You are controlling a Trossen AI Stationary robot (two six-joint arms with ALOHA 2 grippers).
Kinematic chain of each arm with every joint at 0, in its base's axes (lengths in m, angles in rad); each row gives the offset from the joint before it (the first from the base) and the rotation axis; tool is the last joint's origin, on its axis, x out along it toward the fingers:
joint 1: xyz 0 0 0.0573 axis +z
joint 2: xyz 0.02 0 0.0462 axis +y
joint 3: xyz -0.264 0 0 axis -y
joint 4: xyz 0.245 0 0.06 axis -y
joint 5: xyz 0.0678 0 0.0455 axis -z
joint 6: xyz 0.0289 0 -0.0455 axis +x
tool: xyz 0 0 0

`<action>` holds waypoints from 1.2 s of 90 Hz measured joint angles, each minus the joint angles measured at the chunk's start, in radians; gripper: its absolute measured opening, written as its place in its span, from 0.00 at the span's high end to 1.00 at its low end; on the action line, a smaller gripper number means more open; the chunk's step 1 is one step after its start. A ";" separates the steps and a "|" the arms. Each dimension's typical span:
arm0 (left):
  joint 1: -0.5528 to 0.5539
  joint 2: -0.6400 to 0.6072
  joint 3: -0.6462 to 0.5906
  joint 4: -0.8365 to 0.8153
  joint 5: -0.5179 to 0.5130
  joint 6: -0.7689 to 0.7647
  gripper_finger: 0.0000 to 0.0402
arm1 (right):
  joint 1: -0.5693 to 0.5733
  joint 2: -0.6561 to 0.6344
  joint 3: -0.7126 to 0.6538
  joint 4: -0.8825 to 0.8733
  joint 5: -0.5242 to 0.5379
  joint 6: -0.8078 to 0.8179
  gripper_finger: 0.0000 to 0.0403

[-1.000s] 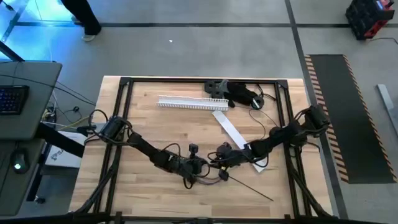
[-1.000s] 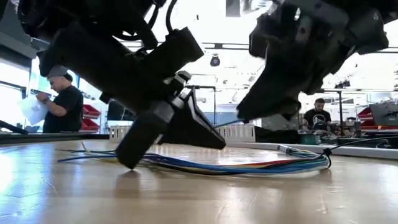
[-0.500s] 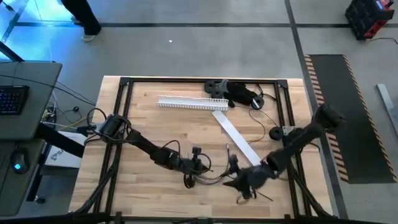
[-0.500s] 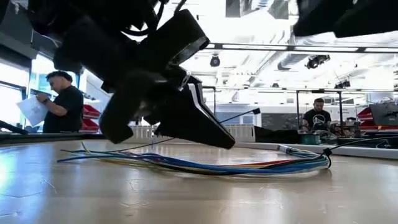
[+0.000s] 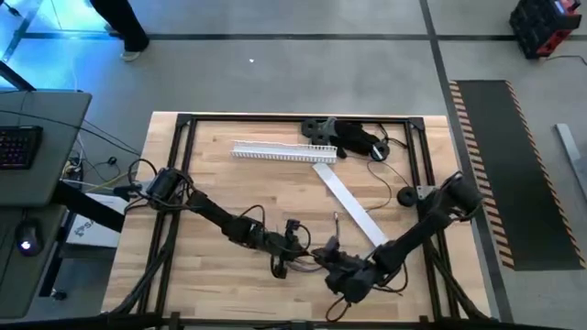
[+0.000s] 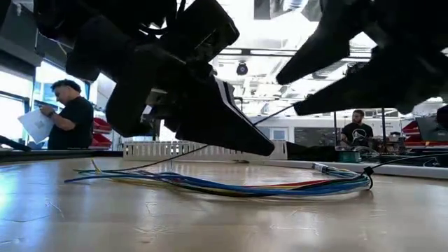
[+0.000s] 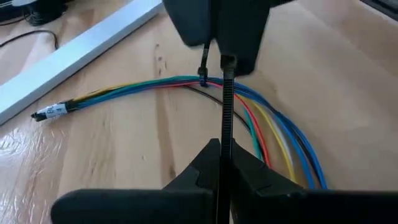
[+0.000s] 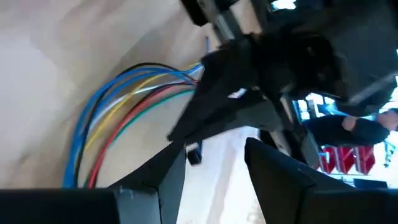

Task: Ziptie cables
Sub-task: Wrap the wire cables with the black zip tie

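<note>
The cables point(image 7: 252, 115) are a bunch of thin blue, yellow, red and green wires lying in a curve on the wooden table point(image 5: 229, 197), also seen in the low view point(image 6: 231, 187). My left gripper point(image 7: 221, 146) hovers over them, shut on a black zip tie point(image 7: 225, 106); in the high view it is at the table's near middle point(image 5: 303, 246). My right gripper point(image 8: 214, 155) stands open just ahead of it point(image 5: 323, 257), at the tie's free end point(image 7: 227, 61). Whether it touches the tie, I cannot tell. My left gripper pinches the black zip tie's strap point(image 7: 222, 140) between its two shut fingers. The strap runs straight out past the fingertips, along the fingers. It is lifted clear of the table, and its free end point(image 7: 227, 61) hangs above the cables.
A white slotted strip point(image 5: 275, 151) lies near the far edge, and a flat white strip point(image 5: 348, 206) slants across the middle. A black gadget with a thin cord point(image 5: 353, 137) sits at the far right. People point(image 6: 66, 115) stand in the room beyond.
My left gripper has risen off the table, where one fingertip rested a second ago, and has tipped flatter. My right gripper swung away toward the near right edge, then came back toward the left gripper. The cables have stayed where they were.
</note>
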 joint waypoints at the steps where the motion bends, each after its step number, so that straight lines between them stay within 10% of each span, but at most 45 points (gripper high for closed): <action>1: 0.000 0.000 0.000 0.000 0.000 0.000 1.00 | -0.002 0.001 0.001 -0.003 -0.005 0.000 0.62; 108: 0.000 -0.001 0.001 0.000 0.003 0.001 1.00 | -0.020 0.004 0.018 -0.073 -0.062 0.001 0.97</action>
